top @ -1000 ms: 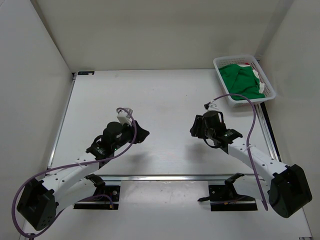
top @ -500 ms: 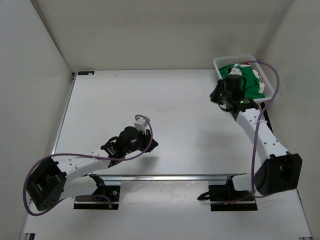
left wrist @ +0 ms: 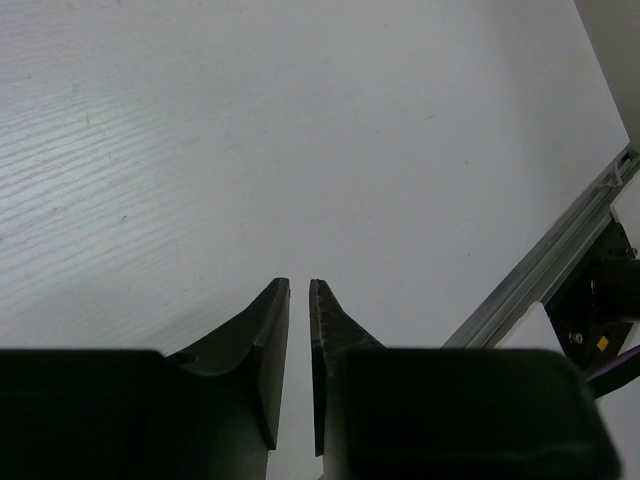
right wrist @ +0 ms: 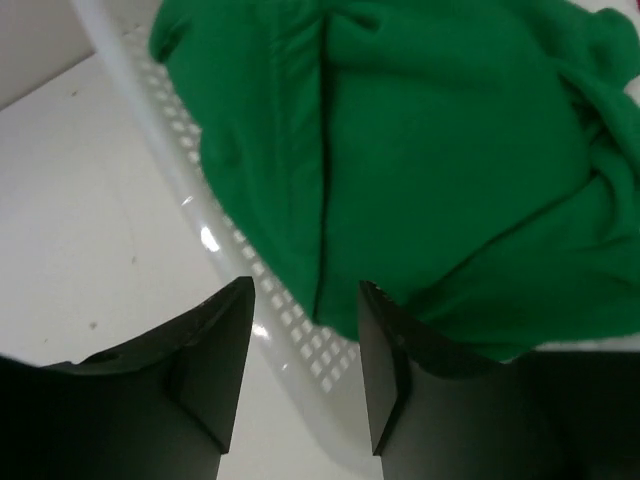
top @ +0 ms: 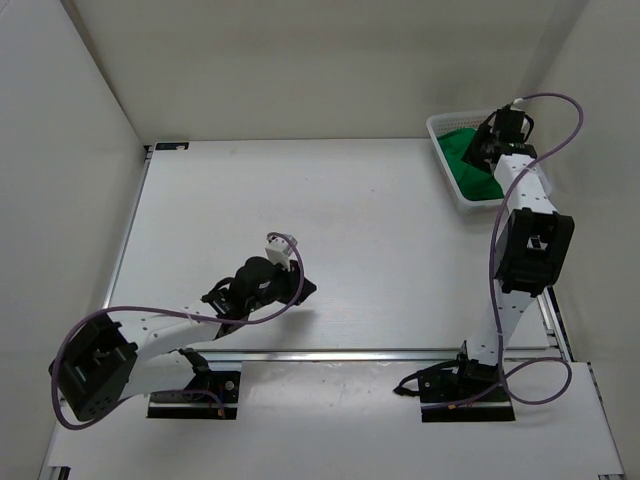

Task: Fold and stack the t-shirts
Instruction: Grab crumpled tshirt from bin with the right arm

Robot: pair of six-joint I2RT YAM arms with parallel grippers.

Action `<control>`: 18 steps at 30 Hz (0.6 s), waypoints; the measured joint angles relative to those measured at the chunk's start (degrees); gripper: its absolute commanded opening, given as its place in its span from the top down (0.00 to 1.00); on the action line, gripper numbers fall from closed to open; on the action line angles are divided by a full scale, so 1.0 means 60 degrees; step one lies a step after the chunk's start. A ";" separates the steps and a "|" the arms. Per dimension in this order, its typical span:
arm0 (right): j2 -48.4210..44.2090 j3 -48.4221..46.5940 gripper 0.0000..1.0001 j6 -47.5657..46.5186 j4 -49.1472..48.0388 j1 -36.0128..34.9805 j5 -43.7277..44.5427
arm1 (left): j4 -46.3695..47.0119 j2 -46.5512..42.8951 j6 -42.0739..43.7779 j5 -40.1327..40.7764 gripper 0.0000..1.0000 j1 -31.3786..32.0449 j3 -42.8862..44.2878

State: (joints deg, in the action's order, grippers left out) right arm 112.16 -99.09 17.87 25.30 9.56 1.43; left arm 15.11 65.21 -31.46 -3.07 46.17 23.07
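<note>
bright green crumpled cloth t-shirt (right wrist: 430, 150) lies in white plastic mesh basket (right wrist: 185, 170), upper right of top view. right tool (right wrist: 302, 295) over basket rim and shirt edge, fingers spread apart, gripping nothing. left tool (left wrist: 298, 290) low over white tabletop (left wrist: 250, 120), lower centre of top view, fingers nearly together, thin slit, gripping nothing.

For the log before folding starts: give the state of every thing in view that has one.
green t-shirt, crumpled and unfolded, lying in the basket.
basket, upright on the table, holding the green t-shirt.
left gripper, shut, empty, over the table.
right gripper, open, empty, above the basket's rim and the green t-shirt.
</note>
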 measured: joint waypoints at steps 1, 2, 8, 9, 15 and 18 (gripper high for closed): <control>0.0244 -0.0193 0.52 -0.0055 -0.0004 0.0080 -0.0084 | 0.0080 0.0073 -0.0004 -0.0047 0.73 0.0004 0.0000; 0.0481 -0.0393 0.52 -0.0138 0.0029 0.0149 -0.0171 | 0.0127 0.0142 -0.0007 -0.0084 0.74 0.0004 0.0000; 0.1395 -0.1464 0.54 -0.0470 0.0204 0.0331 -0.0696 | 0.0302 0.0444 -0.0011 -0.0175 0.73 0.0073 -0.0007; 0.1523 -0.1683 0.54 -0.0484 0.0197 0.0306 -0.0780 | 0.0317 0.0481 -0.0011 -0.0178 0.73 0.0073 -0.0007; 0.2113 -0.2503 0.54 -0.0550 0.0222 0.0175 -0.0998 | 0.0353 0.0506 -0.0015 -0.0182 0.73 0.0051 -0.0015; 0.2488 -0.2849 0.54 -0.0623 0.0270 0.0146 -0.1002 | 0.0361 0.0525 -0.0018 -0.0204 0.74 -0.0004 -0.0015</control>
State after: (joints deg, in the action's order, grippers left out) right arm 127.09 -116.18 14.13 26.92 10.44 -4.58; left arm 17.28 68.36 -31.57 -4.29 46.15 22.98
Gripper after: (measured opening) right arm 0.458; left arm 0.269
